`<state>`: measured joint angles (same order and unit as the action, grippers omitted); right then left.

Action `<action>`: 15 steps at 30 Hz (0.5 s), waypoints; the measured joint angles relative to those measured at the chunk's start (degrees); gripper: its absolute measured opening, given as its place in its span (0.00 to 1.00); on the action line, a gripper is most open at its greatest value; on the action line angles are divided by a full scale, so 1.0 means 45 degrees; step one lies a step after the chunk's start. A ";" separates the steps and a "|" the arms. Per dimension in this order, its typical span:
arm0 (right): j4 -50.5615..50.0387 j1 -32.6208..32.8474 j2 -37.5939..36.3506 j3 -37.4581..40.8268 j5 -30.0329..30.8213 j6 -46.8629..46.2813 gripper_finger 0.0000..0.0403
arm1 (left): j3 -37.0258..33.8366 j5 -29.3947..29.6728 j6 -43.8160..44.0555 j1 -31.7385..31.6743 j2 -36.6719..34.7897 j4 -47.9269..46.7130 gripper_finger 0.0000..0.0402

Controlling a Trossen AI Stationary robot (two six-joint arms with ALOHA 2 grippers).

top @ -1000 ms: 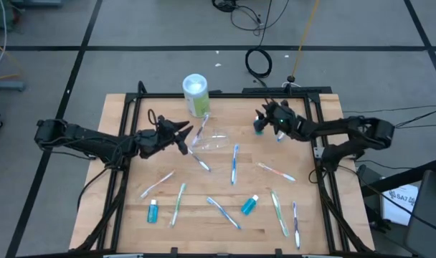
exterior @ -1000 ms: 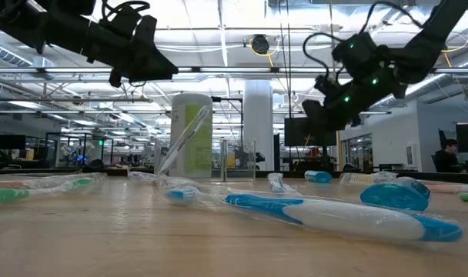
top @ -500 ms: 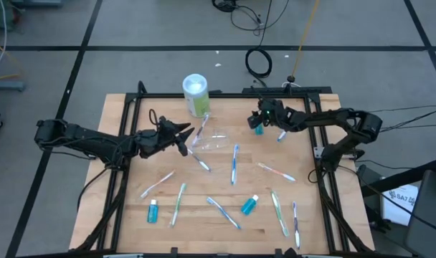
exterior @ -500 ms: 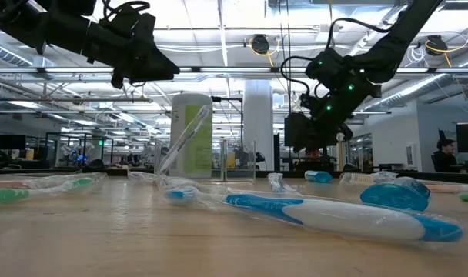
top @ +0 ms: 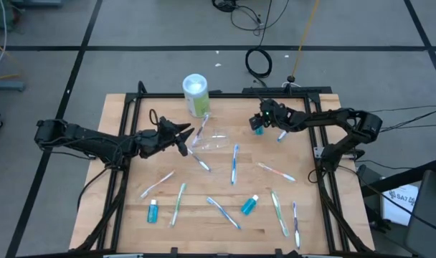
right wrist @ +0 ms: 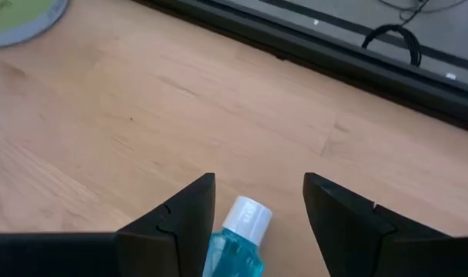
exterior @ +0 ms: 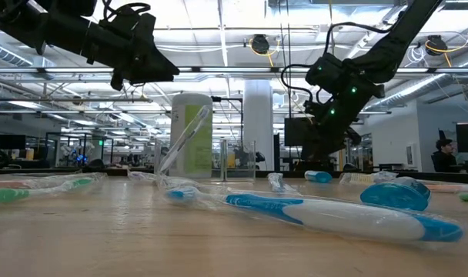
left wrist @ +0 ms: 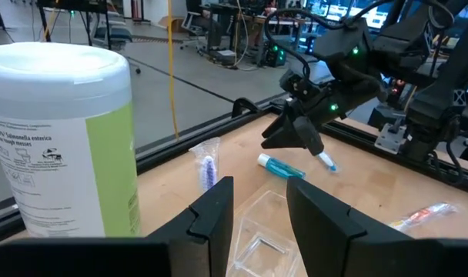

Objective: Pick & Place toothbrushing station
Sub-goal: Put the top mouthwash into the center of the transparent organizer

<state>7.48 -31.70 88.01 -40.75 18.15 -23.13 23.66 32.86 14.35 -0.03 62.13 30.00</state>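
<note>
Right gripper [top: 259, 123], jaws spread, hovers over the teal tube [top: 258, 130] near the table's [top: 117, 115] far edge; left gripper [top: 183, 136] waits, parted and empty, near the canister [top: 195, 93]. In the right wrist view the tube [right wrist: 238, 242] lies between the fingers [right wrist: 180, 219]: probably light, rigid and slick, best pinched across its body below the white cap.

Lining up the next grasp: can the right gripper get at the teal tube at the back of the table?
Probably yes: the right gripper is open with the teal tube lying between its fingers, bare wood around it.
</note>
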 joint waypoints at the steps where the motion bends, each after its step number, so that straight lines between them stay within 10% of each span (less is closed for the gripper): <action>1: -0.0004 0.0002 0.0000 0.0000 0.0000 -0.0203 0.47 | 0.0000 -0.0001 0.0001 0.0000 0.0000 0.0000 0.32; 15: 0.0736 0.0058 0.0000 0.0920 0.0600 -0.1590 0.47 | 0.0000 0.0000 0.0029 0.0000 0.0000 0.0000 0.32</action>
<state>10.79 -31.44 88.01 -36.61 20.85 -30.29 23.66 32.86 14.48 -0.03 62.13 30.00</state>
